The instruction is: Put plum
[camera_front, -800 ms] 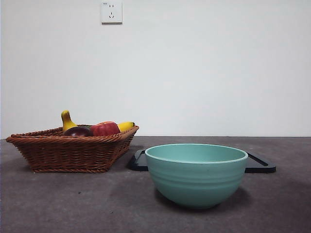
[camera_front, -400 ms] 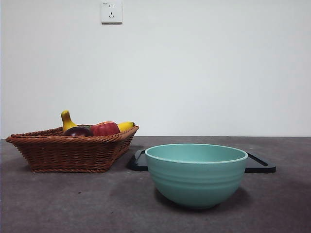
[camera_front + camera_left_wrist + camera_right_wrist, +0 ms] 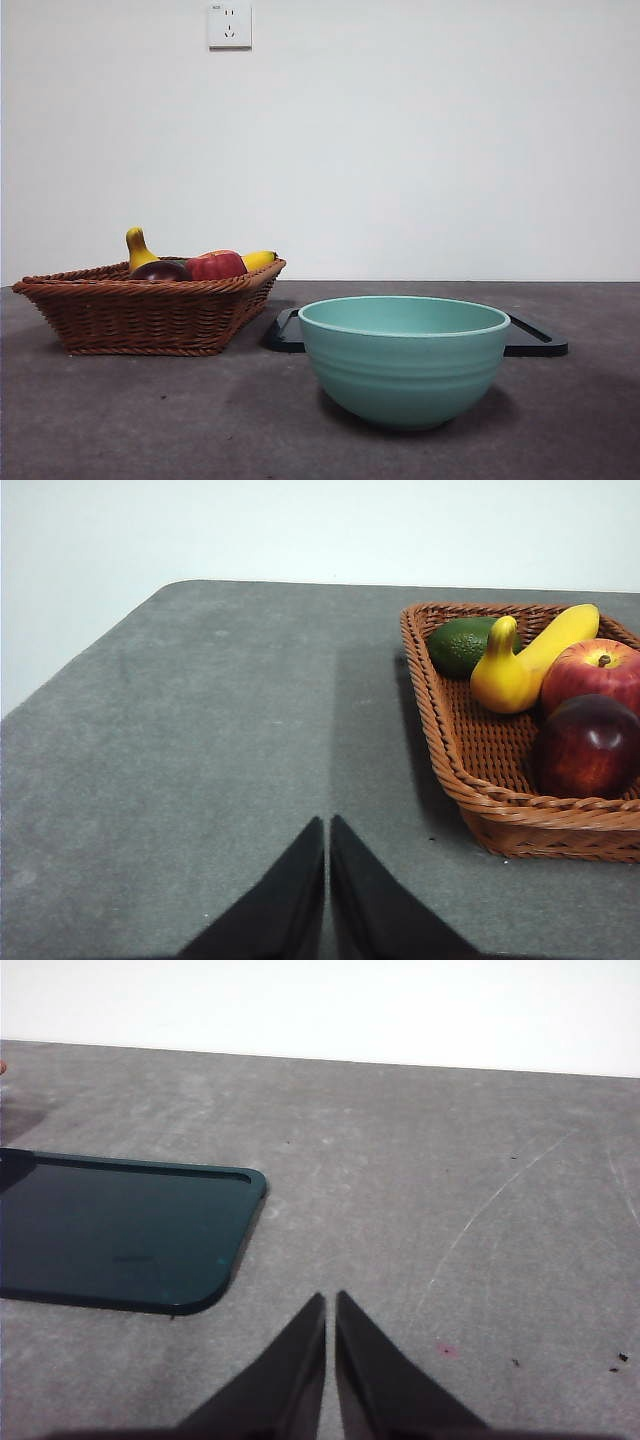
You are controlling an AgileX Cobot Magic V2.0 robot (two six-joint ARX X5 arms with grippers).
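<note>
The plum, dark maroon and glossy, lies in the brown wicker basket beside a red apple. In the left wrist view my left gripper is shut with nothing in it, over bare table well apart from the basket. In the right wrist view my right gripper is also shut and holds nothing, above the table near a dark tray. Neither arm shows in the front view.
A yellow banana and a green avocado share the basket. A teal bowl stands at the front centre, with the dark flat tray behind it. A wall closes the back of the grey table.
</note>
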